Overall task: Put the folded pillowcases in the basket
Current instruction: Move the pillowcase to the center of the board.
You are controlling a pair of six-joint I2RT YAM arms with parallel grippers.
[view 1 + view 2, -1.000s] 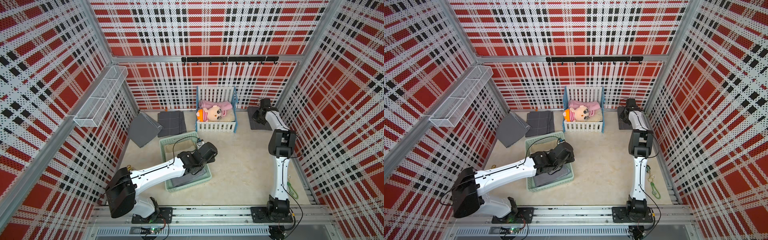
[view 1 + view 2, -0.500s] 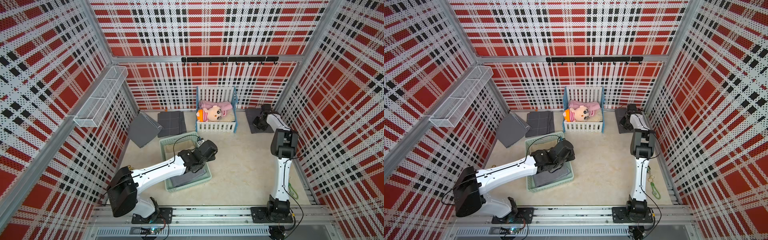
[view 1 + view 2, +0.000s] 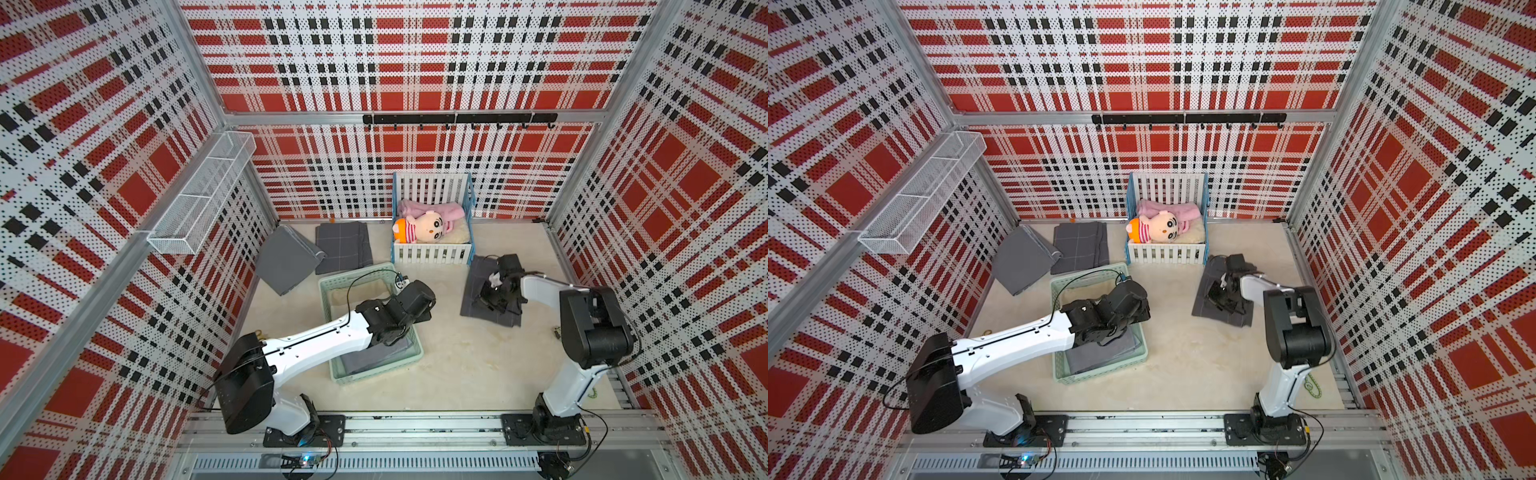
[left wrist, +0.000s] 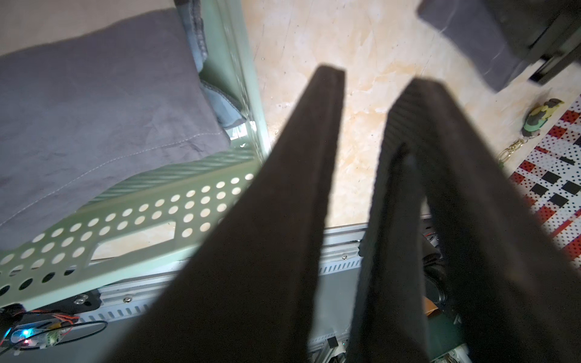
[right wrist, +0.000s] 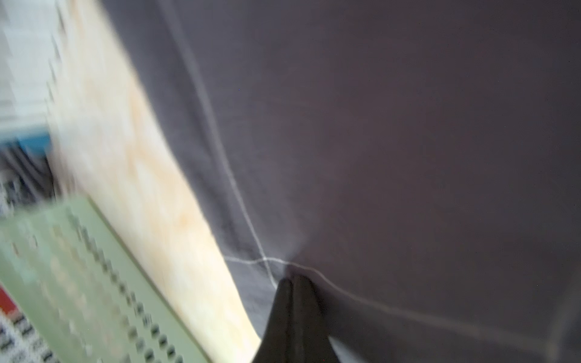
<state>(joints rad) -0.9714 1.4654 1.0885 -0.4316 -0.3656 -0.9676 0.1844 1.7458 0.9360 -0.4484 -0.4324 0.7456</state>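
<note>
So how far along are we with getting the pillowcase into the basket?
Done: a folded grey pillowcase lies in the mint-green basket, and the left gripper by its rim is open, empty. In hand: the right gripper is shut on a grid-lined grey cloth on the floor near the toy crib. Left: carrying that one across, if it belongs there too.

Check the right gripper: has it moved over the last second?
Yes. The right gripper has come forward from the back wall, past the crib's front, toward the basket, dragging the grey pillowcase along.
</note>
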